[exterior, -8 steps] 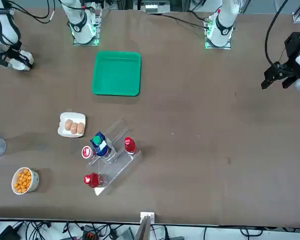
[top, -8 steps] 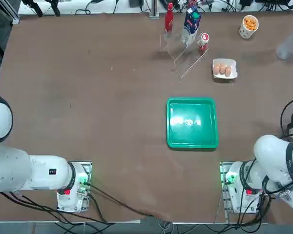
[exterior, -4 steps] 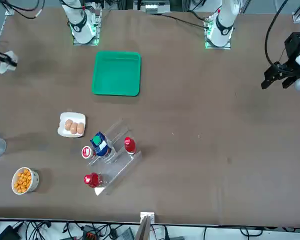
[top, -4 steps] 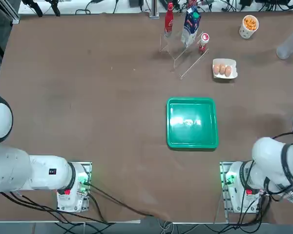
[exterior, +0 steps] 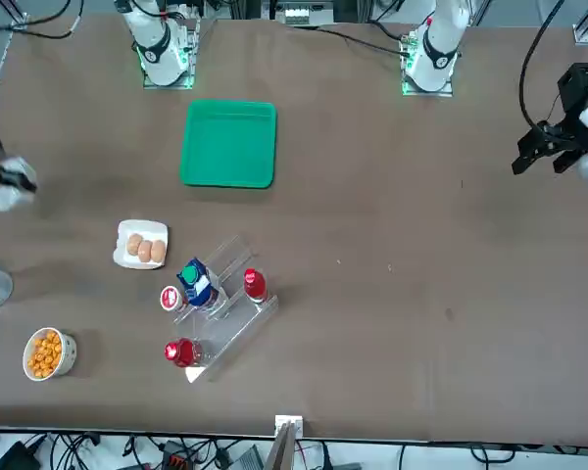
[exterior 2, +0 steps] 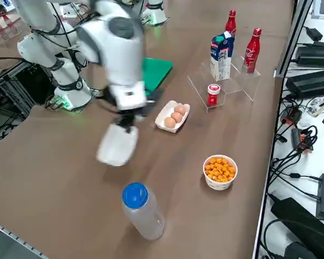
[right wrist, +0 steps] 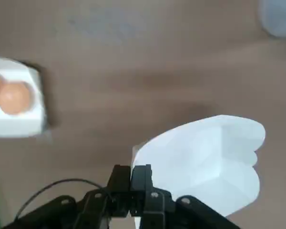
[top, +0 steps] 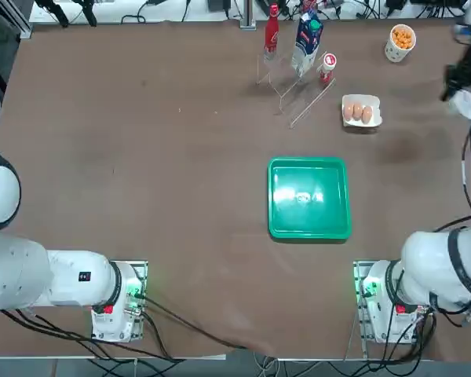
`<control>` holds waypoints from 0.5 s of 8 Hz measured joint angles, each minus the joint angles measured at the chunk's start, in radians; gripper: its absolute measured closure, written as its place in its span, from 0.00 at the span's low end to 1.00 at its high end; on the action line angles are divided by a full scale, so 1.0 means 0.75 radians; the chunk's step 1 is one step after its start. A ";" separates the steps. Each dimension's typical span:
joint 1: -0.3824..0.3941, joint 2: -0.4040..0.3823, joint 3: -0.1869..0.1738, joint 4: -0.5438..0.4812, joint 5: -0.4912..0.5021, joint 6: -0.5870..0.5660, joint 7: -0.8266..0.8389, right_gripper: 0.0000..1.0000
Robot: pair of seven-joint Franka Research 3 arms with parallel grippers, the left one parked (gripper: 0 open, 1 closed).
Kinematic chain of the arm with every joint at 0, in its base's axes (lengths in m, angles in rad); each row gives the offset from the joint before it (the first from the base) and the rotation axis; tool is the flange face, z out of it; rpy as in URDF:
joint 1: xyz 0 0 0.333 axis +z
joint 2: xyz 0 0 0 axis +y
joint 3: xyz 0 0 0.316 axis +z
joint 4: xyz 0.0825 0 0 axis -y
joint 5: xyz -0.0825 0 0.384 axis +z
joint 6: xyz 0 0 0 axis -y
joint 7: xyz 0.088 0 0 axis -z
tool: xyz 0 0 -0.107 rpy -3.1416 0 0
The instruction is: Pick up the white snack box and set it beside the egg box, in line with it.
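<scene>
While my right pincer (right wrist: 132, 183) grips the white snack box (exterior 2: 117, 144) off the bench (exterior 2: 54, 178), near the egg box (exterior 2: 173, 116) w/ three brown eggs, cup (exterior 2: 220, 172) holds orange balls.

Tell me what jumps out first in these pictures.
The right gripper hangs above the table with the white snack box pinched in it, just short of the egg box. Nearby, a blue-capped bottle stands at the table's near edge, with a cup of orange snack balls beside it.

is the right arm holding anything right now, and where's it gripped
Yes: the right end effector is shut on the white snack box, pinching one edge, so the box hangs above the table beside the egg box.
</scene>
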 joint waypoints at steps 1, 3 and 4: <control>0.101 0.085 -0.002 0.059 -0.009 0.004 0.118 0.98; 0.216 0.208 -0.010 0.093 -0.075 0.047 0.347 0.98; 0.219 0.249 -0.018 0.093 -0.081 0.089 0.378 0.98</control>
